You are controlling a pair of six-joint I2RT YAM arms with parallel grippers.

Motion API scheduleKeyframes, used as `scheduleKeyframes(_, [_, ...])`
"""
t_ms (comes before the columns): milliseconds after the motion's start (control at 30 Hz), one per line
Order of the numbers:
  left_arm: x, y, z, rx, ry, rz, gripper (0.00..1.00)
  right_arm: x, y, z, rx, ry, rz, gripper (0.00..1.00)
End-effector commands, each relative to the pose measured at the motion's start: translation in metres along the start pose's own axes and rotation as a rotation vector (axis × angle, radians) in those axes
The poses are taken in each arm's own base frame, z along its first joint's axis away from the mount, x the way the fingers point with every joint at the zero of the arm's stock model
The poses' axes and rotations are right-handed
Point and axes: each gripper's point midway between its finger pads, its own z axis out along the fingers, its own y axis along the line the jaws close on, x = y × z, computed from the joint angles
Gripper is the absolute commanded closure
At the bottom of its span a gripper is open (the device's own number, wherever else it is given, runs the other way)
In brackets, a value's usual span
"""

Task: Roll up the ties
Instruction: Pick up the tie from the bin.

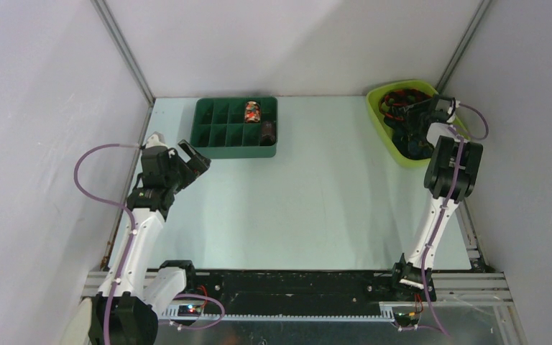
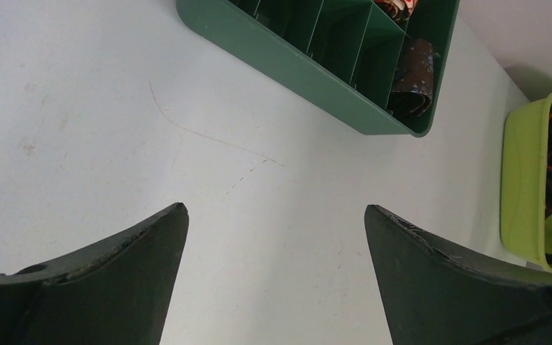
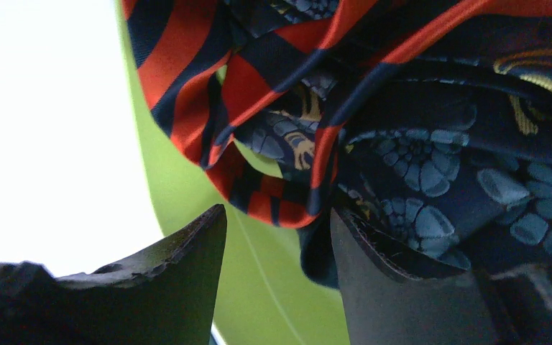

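Your right claw (image 3: 279, 213) sits half-spread, pinching nothing, at the ties (image 3: 431, 165) heaped in the lime bin (image 3: 259, 302), and your left claw (image 2: 274, 208) gapes wide over the table (image 2: 79, 108), so expect limp, light, slippery cloth and pinch the red striped tie (image 3: 187, 72) at its hanging fold.

The ties (image 3: 417, 165) look like smooth printed cloth with a faint sheen. The lime bin (image 3: 273, 287) and green tray (image 2: 309, 75) are smooth plastic. The table (image 2: 259, 180) is matt and lightly scratched.
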Motion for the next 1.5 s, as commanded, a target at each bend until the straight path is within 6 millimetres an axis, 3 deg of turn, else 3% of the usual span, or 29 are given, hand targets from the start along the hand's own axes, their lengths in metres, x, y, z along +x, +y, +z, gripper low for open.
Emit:
scheduleKeyframes(0, [-0.003,-0.004,0.002,0.023,-0.004,-0.014,0.00,-0.006,-0.001,0.011,0.016,-0.012,0.013,0.42])
scheduleKeyframes(200, [-0.003,-0.004,0.003,0.022,-0.003,-0.013,0.00,-0.009,-0.008,0.027,0.040,-0.015,0.013,0.43])
scheduleKeyframes(267, [-0.003,-0.004,0.003,0.022,-0.002,-0.013,0.00,-0.010,-0.008,0.030,0.042,-0.013,0.010,0.53])
scheduleKeyframes(367, [-0.004,-0.005,0.003,0.023,-0.004,-0.013,0.00,-0.012,-0.001,0.028,0.020,-0.020,-0.002,0.79])
scheduleKeyframes(500, [-0.005,-0.006,0.003,0.025,-0.004,-0.013,0.00,-0.015,0.017,0.016,-0.044,-0.038,-0.036,0.99])
scheduleKeyframes(633, [-0.004,-0.007,0.004,0.028,0.001,-0.012,0.00,-0.022,0.056,-0.012,-0.160,-0.061,-0.078,1.00])
scheduleKeyframes(833, [-0.005,-0.009,0.004,0.039,-0.005,-0.014,0.00,-0.032,0.150,-0.095,-0.386,-0.123,-0.198,1.00])
scheduleKeyframes(967, [-0.006,-0.012,0.003,0.059,-0.007,-0.017,0.00,-0.017,0.204,-0.153,-0.513,-0.120,-0.297,1.00])
scheduleKeyframes(1000, [-0.006,-0.015,0.002,0.071,-0.005,-0.016,0.01,-0.012,0.210,-0.162,-0.521,-0.113,-0.313,1.00])
scheduleKeyframes(1033, [-0.007,-0.016,0.001,0.078,-0.009,-0.014,0.01,-0.006,0.225,-0.182,-0.557,-0.123,-0.350,1.00])
scheduleKeyframes(1133, [-0.009,-0.023,-0.002,0.110,-0.013,-0.005,0.05,0.011,0.245,-0.220,-0.602,-0.121,-0.412,1.00])
scheduleKeyframes(1200, [-0.011,-0.028,-0.006,0.137,-0.021,0.005,0.10,0.022,0.266,-0.265,-0.668,-0.135,-0.459,1.00])
scheduleKeyframes(1267, [-0.014,-0.034,-0.010,0.167,-0.033,0.014,0.13,0.031,0.276,-0.294,-0.705,-0.139,-0.488,1.00])
scheduleKeyframes(1467, [-0.018,-0.043,-0.020,0.221,-0.064,0.025,0.17,0.071,0.282,-0.357,-0.760,-0.094,-0.575,1.00])
